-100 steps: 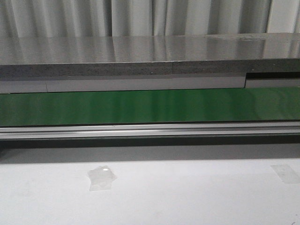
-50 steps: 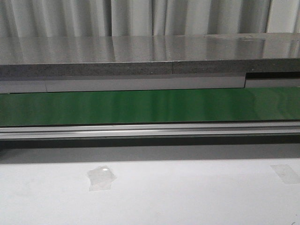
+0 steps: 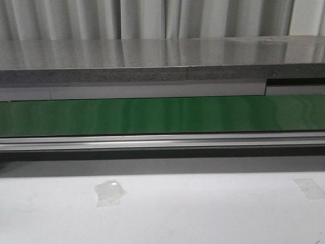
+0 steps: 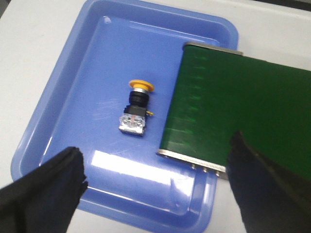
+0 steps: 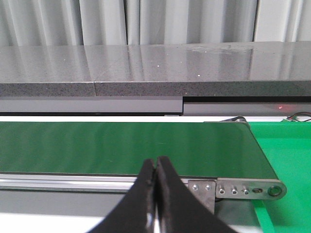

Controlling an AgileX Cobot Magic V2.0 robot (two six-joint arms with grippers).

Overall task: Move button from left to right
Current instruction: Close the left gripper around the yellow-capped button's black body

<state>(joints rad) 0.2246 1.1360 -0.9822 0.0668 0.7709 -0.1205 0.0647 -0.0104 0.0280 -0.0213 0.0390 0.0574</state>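
Yellow-capped button (image 4: 136, 109) lies on its side in blue tray (image 4: 58, 97), beside green belt (image 4: 233, 111). Front view unchanged over last second. Left end effector (image 4: 155, 184) spread wide above; right end effector (image 5: 156, 194) pinched closed, empty. Pick not begun.

Button (image 4: 136, 108): one, lying in the tray.
Blue tray (image 4: 58, 102): one.
Green conveyor belt (image 3: 162, 116): one.
Clear tape patches on the worktop (image 3: 203, 213): two, one (image 3: 108, 192) at left, one (image 3: 311, 188) at right.
Robot hands: two, left hand (image 4: 155, 182) and right hand (image 5: 156, 191).
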